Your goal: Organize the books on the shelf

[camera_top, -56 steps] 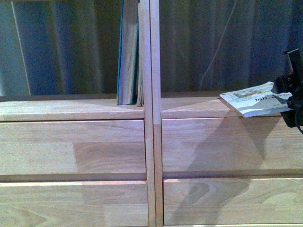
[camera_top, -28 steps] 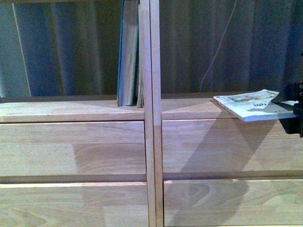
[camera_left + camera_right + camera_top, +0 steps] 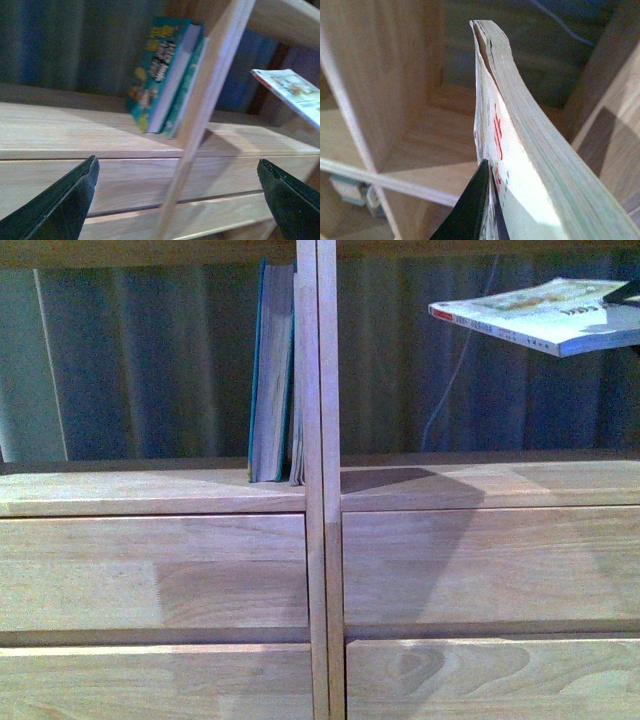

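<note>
- Paperback (image 3: 540,315): in air over R compartment, roughly flat, well above shelf (image 3: 480,485) surface.
- R claw (image 3: 487,187): clamped on its edge; pages bow.
- Teal book (image 3: 270,370) + slim one (image 3: 296,430): upright against divider (image 3: 318,390), L side.
- L claw (image 3: 176,170): spread wide, empty.
- Risk: thin edge grip, so the book may sag, slip or clip the divider.

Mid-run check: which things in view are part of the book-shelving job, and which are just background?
Job:
paperback, held in the air in the right bay
teal book and slim book, upright against the divider
shelf

Background:
curtain
cable hanging behind the right bay
</note>
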Motion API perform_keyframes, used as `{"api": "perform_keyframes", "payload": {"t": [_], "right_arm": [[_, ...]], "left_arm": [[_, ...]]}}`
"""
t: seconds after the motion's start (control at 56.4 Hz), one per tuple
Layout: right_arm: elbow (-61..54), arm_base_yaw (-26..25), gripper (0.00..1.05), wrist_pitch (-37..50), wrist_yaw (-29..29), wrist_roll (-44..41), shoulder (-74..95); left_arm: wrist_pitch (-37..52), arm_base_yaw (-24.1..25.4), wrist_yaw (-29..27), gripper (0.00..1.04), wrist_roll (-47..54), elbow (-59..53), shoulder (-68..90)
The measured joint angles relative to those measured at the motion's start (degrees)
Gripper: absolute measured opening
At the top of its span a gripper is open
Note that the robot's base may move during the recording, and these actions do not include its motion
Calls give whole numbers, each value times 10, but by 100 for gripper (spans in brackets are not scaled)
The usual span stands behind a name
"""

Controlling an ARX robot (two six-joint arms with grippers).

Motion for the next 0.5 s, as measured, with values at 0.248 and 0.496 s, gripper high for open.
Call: {"api": "perform_keyframes", "payload": {"t": [0.248,0.496], "right_arm": [[-28,25,17,57,-41,-49,-45],[-11,45,17,93,-30,-54,-21]], "left_arm": [[123,-102,65,98,-267,170,181],[189,-249,6,98,-366,304,337]]}}
